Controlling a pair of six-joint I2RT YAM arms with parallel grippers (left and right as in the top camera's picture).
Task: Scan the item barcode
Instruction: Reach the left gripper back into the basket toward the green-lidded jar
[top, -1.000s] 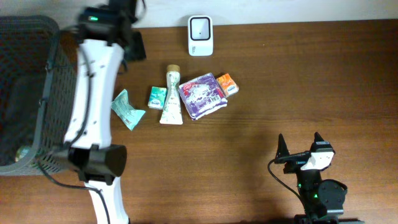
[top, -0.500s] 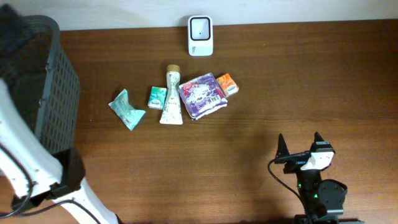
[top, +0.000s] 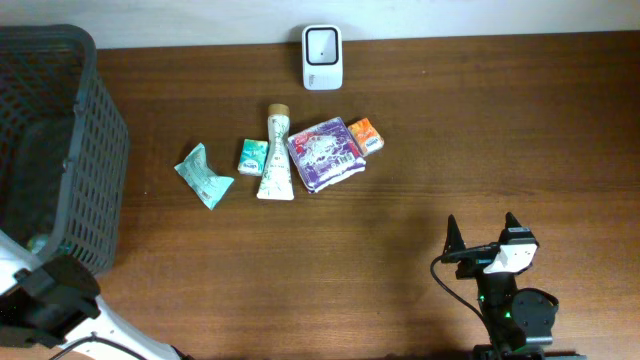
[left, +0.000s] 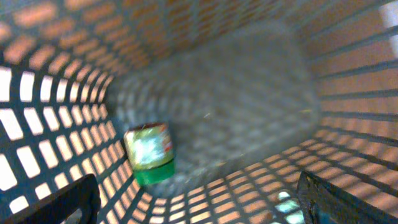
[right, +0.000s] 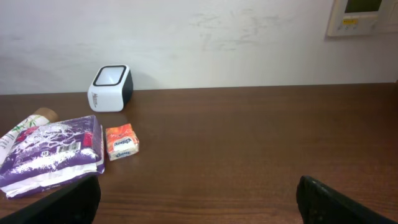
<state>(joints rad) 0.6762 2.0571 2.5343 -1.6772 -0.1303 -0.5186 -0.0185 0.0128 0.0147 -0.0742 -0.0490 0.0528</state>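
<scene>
dark wood-grain worktop (top: 450, 130); matt grey plastic basket (top: 95, 150); glossy crinkled film on purple packet (top: 325, 153); smooth white plastic scanner (top: 321, 45).

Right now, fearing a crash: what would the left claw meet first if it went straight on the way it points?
Probably the floor of the basket; the green packet lies just off that line. Blur leaves depth unclear.

Overhead view evenly lit and sharp; the table (top: 450, 120) shows only soft, short shadows beside the packets (top: 325, 155). Left wrist view blurred throughout: basket (left: 56, 93) mesh smeared, green packet (left: 149, 152) on its floor soft-edged, pale and orange light glowing through the holes. Right wrist view crisp: bright wall (right: 217, 50), faint sheen on the wood near the scanner (right: 111, 88).
</scene>
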